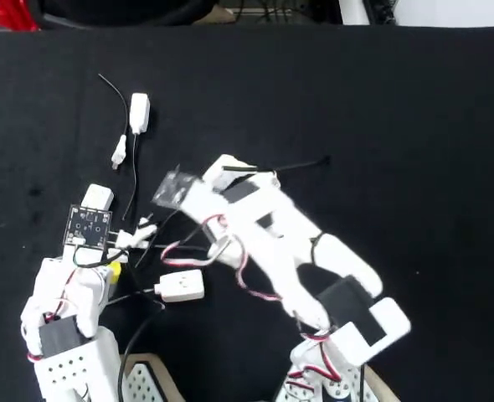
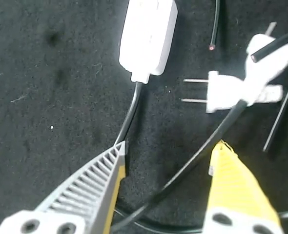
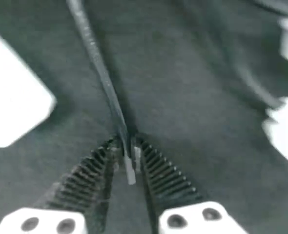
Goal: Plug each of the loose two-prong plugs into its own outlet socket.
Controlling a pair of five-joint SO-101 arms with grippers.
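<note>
In the left wrist view a white outlet socket [image 2: 148, 34] lies on the black mat, its black cable running back between the fingers of my open left gripper [image 2: 171, 145]. Beside it lies a white two-prong plug [image 2: 227, 92], untouched, its prongs pointing towards the cable. My right gripper [image 3: 127, 146] is shut on a thin black cable [image 3: 97, 68]. From above, that gripper [image 1: 173, 191] is near the mat's middle, to the right of the left arm [image 1: 71, 301]. A second socket [image 1: 138, 113] and a small plug [image 1: 119, 152] lie farther back. A third socket [image 1: 182, 286] lies between the arms.
Black cables [image 1: 134, 180] cross the mat between the sockets, and one loose cable end [image 1: 301, 164] lies behind the right arm. A white block [image 3: 12, 107] lies beside the right gripper. The right half of the black mat [image 1: 414, 126] is open.
</note>
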